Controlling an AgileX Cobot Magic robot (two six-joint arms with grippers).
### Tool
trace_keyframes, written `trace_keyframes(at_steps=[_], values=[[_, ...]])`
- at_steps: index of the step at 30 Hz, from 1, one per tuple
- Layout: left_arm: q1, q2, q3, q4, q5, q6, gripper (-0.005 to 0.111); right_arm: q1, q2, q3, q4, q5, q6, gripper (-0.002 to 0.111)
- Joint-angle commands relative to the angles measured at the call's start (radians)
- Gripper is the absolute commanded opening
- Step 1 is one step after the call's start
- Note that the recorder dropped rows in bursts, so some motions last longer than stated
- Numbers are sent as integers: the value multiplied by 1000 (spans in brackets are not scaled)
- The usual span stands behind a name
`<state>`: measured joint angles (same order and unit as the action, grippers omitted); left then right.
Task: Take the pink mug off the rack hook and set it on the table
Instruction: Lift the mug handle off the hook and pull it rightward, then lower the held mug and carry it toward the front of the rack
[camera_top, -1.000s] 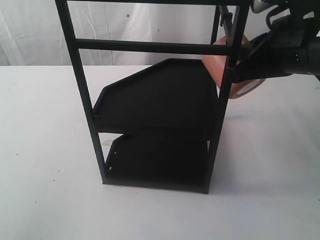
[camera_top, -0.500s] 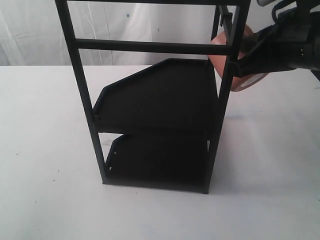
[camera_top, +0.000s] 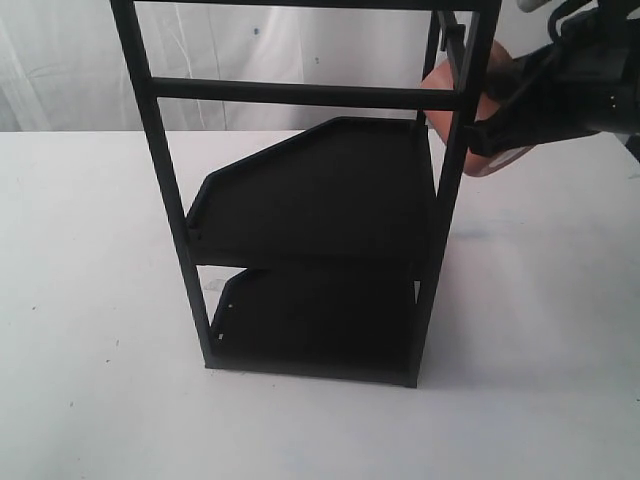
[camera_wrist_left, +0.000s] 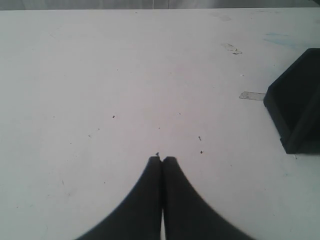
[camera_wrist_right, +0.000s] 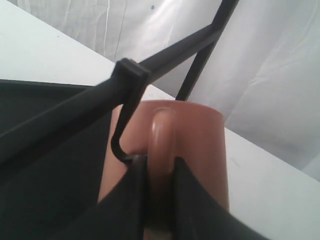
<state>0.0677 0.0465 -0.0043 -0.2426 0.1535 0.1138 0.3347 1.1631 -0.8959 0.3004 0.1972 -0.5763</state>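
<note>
Black fingers of the right gripper (camera_wrist_right: 160, 165) are pinched narrowly on the loop handle (camera_wrist_right: 161, 135) of the one pink mug (camera_wrist_right: 200, 145). The mug hangs in the air beside the upper right post of the single black rack (camera_top: 160, 150), well above the white surface (camera_top: 540, 300). One thin hook (camera_wrist_right: 123, 112) curls down just beside the handle; whether it passes through the loop cannot be told. The rack carries two shelves, both bare. The left gripper (camera_wrist_left: 161, 159) hovers well above the surface with its two fingers pressed together on nothing, away from the rack.
</note>
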Motion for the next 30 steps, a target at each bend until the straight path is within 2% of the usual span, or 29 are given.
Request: trace_keyframes(at_steps=[1,12,14,19,21,22,25,26,28,30], values=[[1,4,4,-3,-3,-2,0,-48,-14,0,-10,3,5,0],[1,4,4,-3,-3,-2,0,-126,-67,26,-10,57,66,0],[1,4,4,-3,-3,-2,0,-126,-92,93,-10,-18,68,0],[1,4,4,-3,-3,-2,0,-126,-228,356,21,-379,98,0],[1,4,4,-3,-3,-2,0,-126,-272,452,21,-496,172,0],[1,4,4,-3,-3,-2,0,-123,-299,498,16,-539,283,0],[1,4,4,-3,-3,-2,0,-116,-301,571,-73,-563,383,0],[1,4,4,-3,-3,-2,0,-104,-301,618,-97,-657,437,0],[1,4,4,-3,-3,-2,0,-93,-299,660,-125,-737,461,0],[1,4,4,-3,-3,-2,0,-80,-295,670,-194,-737,503,0]])
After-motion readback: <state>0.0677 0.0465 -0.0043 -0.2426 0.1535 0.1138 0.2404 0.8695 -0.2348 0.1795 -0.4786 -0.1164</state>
